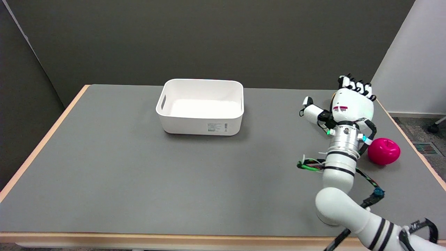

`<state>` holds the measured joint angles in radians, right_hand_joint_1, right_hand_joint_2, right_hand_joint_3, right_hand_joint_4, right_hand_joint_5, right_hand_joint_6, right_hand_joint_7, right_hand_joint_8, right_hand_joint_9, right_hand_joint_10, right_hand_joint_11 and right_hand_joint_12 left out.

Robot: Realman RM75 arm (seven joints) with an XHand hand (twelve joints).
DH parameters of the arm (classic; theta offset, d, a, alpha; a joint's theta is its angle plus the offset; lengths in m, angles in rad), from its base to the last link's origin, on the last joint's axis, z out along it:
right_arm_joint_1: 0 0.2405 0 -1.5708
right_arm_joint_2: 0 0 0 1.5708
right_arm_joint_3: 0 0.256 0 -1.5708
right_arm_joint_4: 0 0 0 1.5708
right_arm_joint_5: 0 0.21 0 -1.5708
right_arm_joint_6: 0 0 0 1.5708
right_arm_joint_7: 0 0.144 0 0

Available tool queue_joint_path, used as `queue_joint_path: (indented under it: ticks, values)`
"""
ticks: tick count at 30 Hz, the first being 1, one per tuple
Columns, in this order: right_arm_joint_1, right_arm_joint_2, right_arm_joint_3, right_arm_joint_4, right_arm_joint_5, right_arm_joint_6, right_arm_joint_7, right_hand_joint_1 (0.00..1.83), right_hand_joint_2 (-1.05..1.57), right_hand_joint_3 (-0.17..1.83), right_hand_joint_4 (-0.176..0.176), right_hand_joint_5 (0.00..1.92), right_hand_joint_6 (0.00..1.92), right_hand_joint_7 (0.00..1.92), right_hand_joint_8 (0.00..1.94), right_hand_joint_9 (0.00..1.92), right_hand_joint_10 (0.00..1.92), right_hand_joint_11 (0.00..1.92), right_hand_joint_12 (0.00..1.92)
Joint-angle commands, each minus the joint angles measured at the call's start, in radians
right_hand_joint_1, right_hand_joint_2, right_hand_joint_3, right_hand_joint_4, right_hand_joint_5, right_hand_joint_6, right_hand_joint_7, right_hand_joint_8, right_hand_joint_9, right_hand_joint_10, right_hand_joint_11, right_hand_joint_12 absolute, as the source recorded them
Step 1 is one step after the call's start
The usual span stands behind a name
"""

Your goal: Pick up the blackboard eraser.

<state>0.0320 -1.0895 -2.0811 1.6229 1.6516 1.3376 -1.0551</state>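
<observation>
A white bin [200, 106] sits on the grey counter [139, 174] toward 12 o'clock, well apart from the arm. A magenta apple-shaped thing [383, 150] lies at 3 o'clock, just beside the wrist. The right hand [350, 104] hangs back-up over the counter's right side, thumb stretched toward 9 o'clock, fingers curled down; whether it holds anything cannot be told. The eraser cannot be seen; the hand may hide it.

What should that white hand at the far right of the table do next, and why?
Probably ease the right hand up or aside a little. No blackboard eraser shows anywhere: only the white bin and a pink object are visible. The hand may be hiding the eraser, and whether it holds anything cannot be told.
</observation>
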Motion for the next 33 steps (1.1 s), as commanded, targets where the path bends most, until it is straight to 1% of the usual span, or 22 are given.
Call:
queue_joint_path:
  ticks: [1,8,17,26,30,31,33]
  values:
    - [0.259,-0.017,-0.112,-0.023,0.403,0.140,-0.206,0.53,0.67,0.82,-0.153,0.24,0.50,0.39,0.56,0.23,0.97,0.12,1.34]
    - [0.311,-0.018,-0.115,-0.087,0.514,0.182,-0.240,0.53,0.67,0.81,-0.159,0.24,0.50,0.39,0.56,0.22,0.98,0.12,1.35]
    - [0.345,-0.038,-0.149,-0.183,0.573,0.195,-0.237,0.53,0.67,0.81,-0.161,0.24,0.49,0.38,0.55,0.22,0.97,0.12,1.35]
    - [0.353,-0.035,-0.124,-0.239,0.611,0.169,-0.233,0.53,0.67,0.82,-0.161,0.24,0.49,0.38,0.55,0.22,0.97,0.12,1.35]
    - [0.355,-0.029,-0.111,-0.275,0.665,0.151,-0.238,0.53,0.67,0.82,-0.160,0.24,0.49,0.38,0.55,0.22,0.97,0.13,1.35]
    - [0.357,-0.024,-0.099,-0.298,0.654,0.137,-0.231,0.53,0.67,0.82,-0.159,0.24,0.49,0.38,0.55,0.22,0.97,0.13,1.35]
    - [0.356,-0.026,-0.101,-0.295,0.700,0.144,-0.240,0.53,0.67,0.82,-0.159,0.24,0.49,0.38,0.55,0.22,0.97,0.13,1.35]
